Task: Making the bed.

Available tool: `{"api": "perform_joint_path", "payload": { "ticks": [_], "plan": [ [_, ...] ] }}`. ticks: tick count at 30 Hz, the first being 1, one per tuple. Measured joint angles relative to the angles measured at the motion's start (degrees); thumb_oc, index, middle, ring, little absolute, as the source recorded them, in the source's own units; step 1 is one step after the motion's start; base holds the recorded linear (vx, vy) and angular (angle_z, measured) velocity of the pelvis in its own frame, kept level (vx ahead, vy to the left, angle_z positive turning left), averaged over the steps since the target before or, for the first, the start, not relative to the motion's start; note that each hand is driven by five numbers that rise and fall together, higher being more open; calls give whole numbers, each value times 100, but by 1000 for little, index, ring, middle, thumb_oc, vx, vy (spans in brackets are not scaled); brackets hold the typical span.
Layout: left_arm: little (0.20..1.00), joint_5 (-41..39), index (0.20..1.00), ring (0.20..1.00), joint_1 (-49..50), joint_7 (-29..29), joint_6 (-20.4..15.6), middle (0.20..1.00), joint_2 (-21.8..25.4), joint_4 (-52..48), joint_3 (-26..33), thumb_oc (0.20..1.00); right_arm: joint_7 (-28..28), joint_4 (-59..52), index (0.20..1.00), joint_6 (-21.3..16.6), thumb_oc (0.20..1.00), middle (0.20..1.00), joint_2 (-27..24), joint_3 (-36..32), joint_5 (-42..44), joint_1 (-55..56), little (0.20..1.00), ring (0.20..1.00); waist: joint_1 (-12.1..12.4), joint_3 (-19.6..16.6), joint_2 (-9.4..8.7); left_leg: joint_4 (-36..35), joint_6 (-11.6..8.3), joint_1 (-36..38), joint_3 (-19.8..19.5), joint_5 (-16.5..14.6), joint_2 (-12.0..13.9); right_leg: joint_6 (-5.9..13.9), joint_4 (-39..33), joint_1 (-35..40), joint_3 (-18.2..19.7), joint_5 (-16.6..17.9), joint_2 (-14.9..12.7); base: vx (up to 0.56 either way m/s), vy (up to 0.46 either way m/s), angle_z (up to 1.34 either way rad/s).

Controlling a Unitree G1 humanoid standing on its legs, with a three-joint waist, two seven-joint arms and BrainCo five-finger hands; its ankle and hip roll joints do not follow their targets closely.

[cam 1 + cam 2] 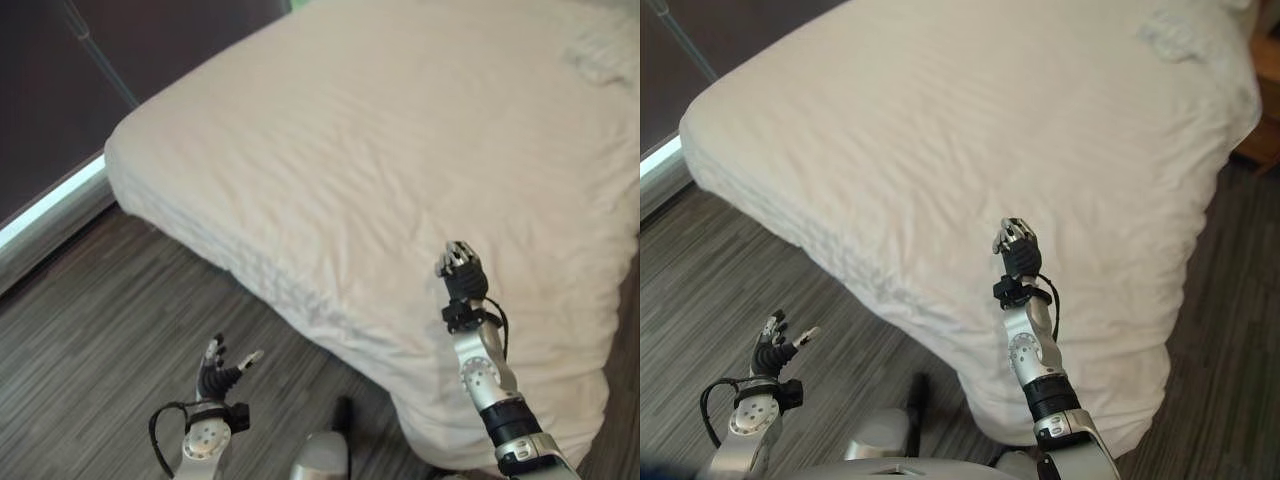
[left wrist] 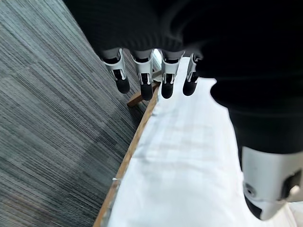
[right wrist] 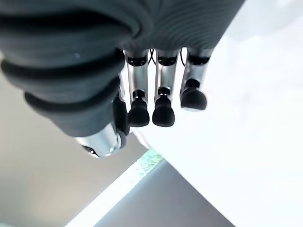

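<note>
The bed (image 1: 380,150) wears a white, lightly wrinkled cover that hangs over its near corner and sides. My right hand (image 1: 462,272) is raised in front of the bed's near edge, just above the cover and holding nothing. In the right wrist view its fingers (image 3: 163,104) are curled nearly shut with white cloth beyond them. My left hand (image 1: 215,378) sits low over the wooden floor, left of the bed's corner, fingers spread and empty. The left wrist view shows its straight fingers (image 2: 142,80) beside the bed's white side (image 2: 189,156).
A rumpled patch of white cloth (image 1: 600,55) lies at the bed's far right. A dark wall (image 1: 60,90) with a pale strip at its base runs along the left. A wooden stand (image 1: 1265,140) is at the bed's right side. Grey plank floor (image 1: 110,330) surrounds the corner.
</note>
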Motion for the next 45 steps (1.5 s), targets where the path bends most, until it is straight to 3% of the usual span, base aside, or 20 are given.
{"api": "perform_joint_path", "payload": {
  "ticks": [5, 13, 18, 20, 21, 22, 23, 24, 28, 30, 32, 33, 34, 35, 36, 37, 38, 40, 43, 45],
  "plan": [
    [1000, -6, 1000, 1000, -106, -59, -22, 1000, 11, 4, -333, 1000, 64, 645, 200, -123, 200, 200, -7, -32, -95, -121, 200, 200, -374, 395, 247, -4, 64, -171, 85, 77, -89, 20, 5, -214, 66, 134, -90, -141, 38, -3],
    [1000, -219, 1000, 1000, -375, -257, -57, 1000, 12, -108, -511, 1000, 139, 892, 200, 197, 200, 200, 49, -450, -344, -284, 200, 200, -845, 357, 249, -7, 22, -21, 612, -18, -143, 79, 210, -553, 605, 94, -244, 0, 16, -34],
    [1000, -228, 1000, 1000, -207, -320, 12, 1000, 57, -267, -380, 1000, -129, 1885, 200, 403, 200, 200, -500, -1913, -317, 562, 200, 200, -1335, 0, -646, 629, -196, 361, 1257, -569, 80, 55, 623, -693, 1450, -155, -49, -16, 35, -88],
    [1000, -408, 1000, 1000, -220, -35, 12, 1000, 112, -34, -217, 1000, -608, 3283, 200, 600, 200, 200, -1450, -2527, -246, 1170, 200, 200, -1258, 48, -933, 1951, -218, 110, -201, -1136, 127, -144, 427, -664, 2110, 94, 38, -154, 327, -163],
    [1000, -455, 1000, 1000, -143, 23, 11, 1000, 97, 53, -210, 1000, -669, 3467, 1000, 647, 1000, 1000, -1672, -2687, -245, 1345, 1000, 1000, -1167, 39, -916, 2192, -274, 123, -926, -1366, 58, -96, 362, -646, 2332, 215, 60, -70, 260, -154],
    [1000, -484, 1000, 1000, 73, 79, 14, 1000, 43, 179, -153, 1000, -777, 3546, 1000, 681, 1000, 1000, -2096, -2761, -313, 1706, 1000, 1000, -1176, 5, -844, 2102, -454, 379, -1731, -1616, 10, -47, 251, -574, 2664, 281, 167, -160, 263, -144],
    [1000, -509, 1000, 1000, 140, 80, 42, 1000, 7, 253, -147, 1000, -778, 3487, 1000, 709, 1000, 1000, -2279, -2785, -390, 1894, 1000, 1000, -1197, -37, -728, 1746, -490, 558, -1924, -1639, 16, -13, 245, -557, 2774, 300, 196, -135, 266, -101],
    [1000, -507, 1000, 1000, 196, 76, 65, 1000, -32, 253, -166, 1000, -777, 3410, 1000, 725, 1000, 1000, -2390, -2786, -479, 2046, 1000, 1000, -1286, -93, -631, 1515, -456, 607, -1835, -1617, 63, 11, 242, -565, 2725, 281, 213, -207, 288, -16],
    [1000, -316, 1000, 1000, 187, -6, 87, 1000, 240, 168, -440, 1000, -662, 1809, 1000, 991, 1000, 1000, -1484, -1917, -1642, 2660, 1000, 1000, -1372, -143, -1062, 1144, -52, 765, -852, -1419, -366, -29, 164, -928, 2495, 246, -463, -265, 153, -50],
    [1000, -170, 1000, 1000, 98, -6, 249, 1000, 195, 212, -434, 1000, -585, 1191, 1000, 972, 1000, 1000, -995, -1316, -2139, 2496, 1000, 1000, -1306, -203, -738, 1414, 126, 502, -564, -1508, -154, 405, 6, -1024, 1949, -745, -490, -339, 100, -107],
    [1000, -142, 1000, 1000, 34, -8, 315, 1000, 145, 193, -536, 1000, -525, 688, 1000, 1061, 1000, 1000, -838, -745, -2727, 2433, 1000, 1000, -1082, -200, -441, 1198, 214, 510, -57, -1386, 204, -89, 1488, -1418, 719, -521, -316, -254, 75, -109],
    [1000, -142, 1000, 1000, -9, -16, 337, 1000, 223, 181, -573, 1000, -504, 645, 1000, 1059, 1000, 1000, -803, -726, -2873, 2418, 1000, 1000, -1157, -195, -454, 1073, 273, 571, -31, -1317, 218, -55, 1501, -1221, 673, -520, -247, -419, 102, -57],
    [1000, -140, 1000, 1000, -37, -58, 361, 1000, 454, 69, -620, 1000, -510, 612, 1000, 1065, 1000, 1000, -801, -689, -3059, 2449, 1000, 1000, -1109, -222, -742, 745, 240, 699, 195, -1163, 83, 76, 1544, -912, 529, -676, -312, -301, 67, -1],
    [1000, -144, 1000, 1000, -64, -51, 411, 1000, 499, 76, -648, 1000, -515, 582, 1000, 1112, 1000, 1000, -754, -645, -3168, 2426, 1000, 1000, -1125, -180, -939, 832, 177, 696, 250, -1094, -126, -25, 999, -888, 555, -228, -199, -454, 49, -69],
    [1000, -143, 1000, 1000, 17, -27, 435, 1000, 562, -59, -699, 1000, -543, 183, 1000, 1126, 1000, 1000, -980, -527, -3377, 2376, 1000, 1000, -991, -177, -867, 1183, 341, 591, 402, -1205, -260, 81, 606, -930, 625, -49, -197, -165, -58, -114],
    [1000, -147, 1000, 1000, 56, -19, 438, 1000, 392, -70, -651, 1000, -475, -2, 1000, 1080, 1000, 1000, -1147, -468, -3535, 2309, 1000, 1000, -939, -182, -635, 1069, 541, 637, 567, -1325, -190, 69, 852, -1043, 492, -233, -67, -230, -108, -248],
    [1000, -216, 1000, 1000, 274, -10, 444, 1000, 330, -49, -398, 1000, -425, 42, 1000, 1164, 1000, 1000, -1322, 6, -3969, 1980, 1000, 1000, -684, -181, -452, 578, 513, 1025, 1662, -1103, 135, -724, 3440, -1641, -45, -973, -259, -123, -158, -223],
    [1000, -232, 1000, 1000, 311, -34, 489, 1000, 424, -70, -408, 1000, -307, -59, 1000, 1154, 1000, 1000, -1341, 22, -4154, 2056, 1000, 1000, -630, -209, -440, 538, 533, 1088, 1956, -996, 161, -605, 3907, -1300, -79, -1342, -353, -120, -183, -123],
    [1000, -506, 1000, 1000, 483, -76, 591, 1000, 456, -96, -389, 1000, -225, -170, 1000, 1189, 1000, 1000, -1380, 62, -4406, 1974, 1000, 1000, -408, -247, -462, 493, 283, 1267, 2693, -806, 295, -285, 3570, -473, -306, -1890, -457, -45, -285, -138],
    [1000, -714, 1000, 1000, 478, -374, 646, 1000, 580, -90, -523, 1000, -144, -292, 1000, 1191, 1000, 1000, -1415, 22, -4428, 1979, 1000, 1000, -398, -286, -602, 724, 267, 1221, 2715, -788, 391, -445, 2157, -77, 98, -1769, -63, -5, -343, -161]
  ]
}}
